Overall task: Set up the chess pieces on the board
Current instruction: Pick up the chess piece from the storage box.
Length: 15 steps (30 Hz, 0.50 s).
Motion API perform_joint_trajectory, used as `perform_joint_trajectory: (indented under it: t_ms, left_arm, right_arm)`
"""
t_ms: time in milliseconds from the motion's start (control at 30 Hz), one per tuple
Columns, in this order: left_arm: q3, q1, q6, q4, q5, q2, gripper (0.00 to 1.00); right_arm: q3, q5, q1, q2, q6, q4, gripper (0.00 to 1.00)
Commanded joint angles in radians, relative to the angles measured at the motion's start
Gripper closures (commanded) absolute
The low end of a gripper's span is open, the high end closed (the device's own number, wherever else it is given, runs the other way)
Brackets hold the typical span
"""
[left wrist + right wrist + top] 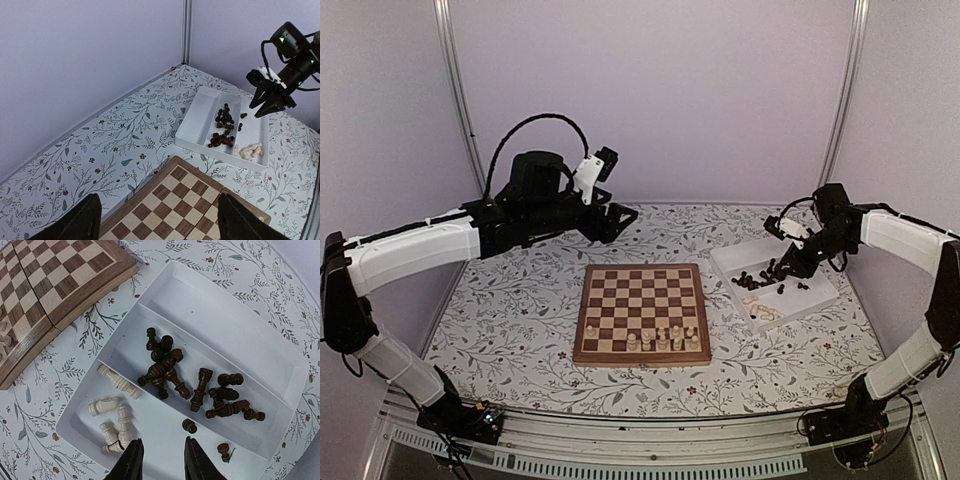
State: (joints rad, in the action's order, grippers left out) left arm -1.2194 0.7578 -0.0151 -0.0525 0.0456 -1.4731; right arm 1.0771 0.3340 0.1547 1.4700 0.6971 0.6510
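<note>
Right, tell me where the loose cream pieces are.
The loose cream pieces lie in the white tray, right of the board in the top view, in the compartment nearest the arms, next to the dark pieces.

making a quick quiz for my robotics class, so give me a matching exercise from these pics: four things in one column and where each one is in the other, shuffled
Things
A. heap of dark chess pieces
B. standing cream chess pieces
C. left gripper
D. right gripper

Places
1. above the white tray
2. on the near rows of the chessboard
3. in the tray's middle compartment
4. raised over the table, beyond the chessboard's far edge

Pairs: A-3, B-2, C-4, D-1
</note>
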Motion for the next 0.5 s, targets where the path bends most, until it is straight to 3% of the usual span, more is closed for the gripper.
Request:
perform_joint_trajectory:
  t_ms: [0,467]
  left_arm:
    - [-0.053,-0.009,-0.003,-0.049,0.007,-0.033,0.18]
    - [-0.104,-0.018,0.038,-0.105,-0.012,-0.103,0.18]
  right_arm:
    - [0.003,-0.097,0.052,0.074,0.044,0.059,0.71]
    - [0.041,-0.141,0.096,0.277,0.058,0.169,0.66]
